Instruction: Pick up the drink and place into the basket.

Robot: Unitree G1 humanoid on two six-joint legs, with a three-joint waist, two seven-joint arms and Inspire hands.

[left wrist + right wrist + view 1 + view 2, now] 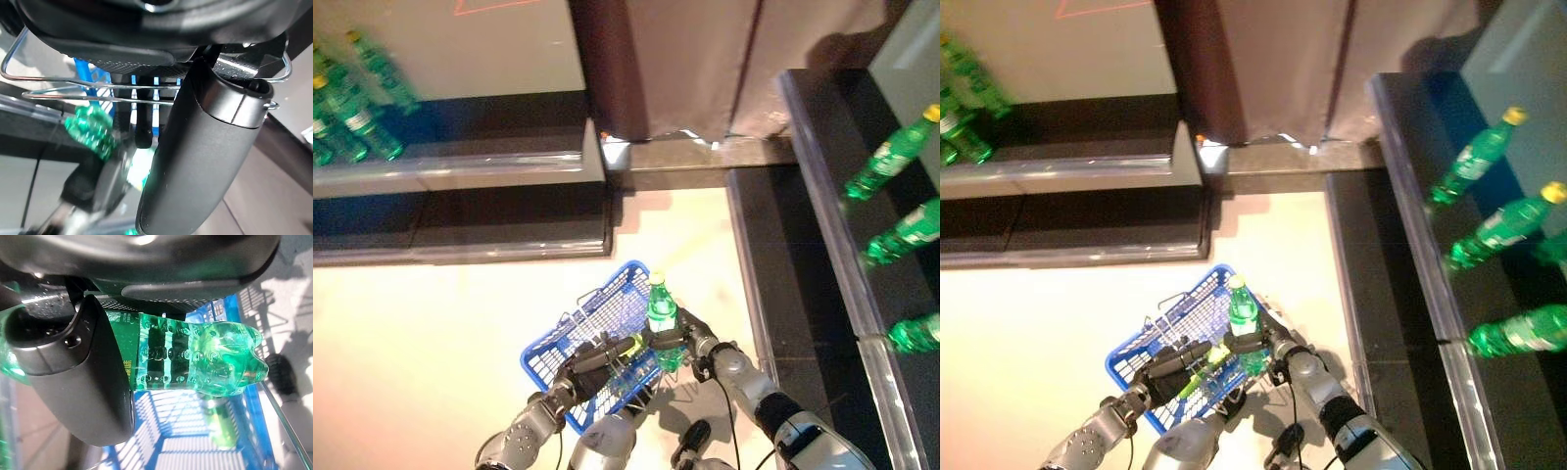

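My right hand (690,338) is shut on a green drink bottle (662,318) with a yellow cap and holds it upright over the right side of the blue basket (570,345). In the right wrist view the bottle's green base (220,357) sticks out past my thumb (78,377), with the blue basket's mesh (171,431) below it. My left hand (592,360) is shut on the basket's thin wire handles (73,88) and holds the basket up in front. Another green bottle (628,348) lies inside the basket.
Green bottles (357,93) stand on a dark shelf at the far left. More green bottles (891,157) stand on a dark shelf along the right. A brownish curtain hangs behind. Pale floor (431,323) spreads to the left of the basket.
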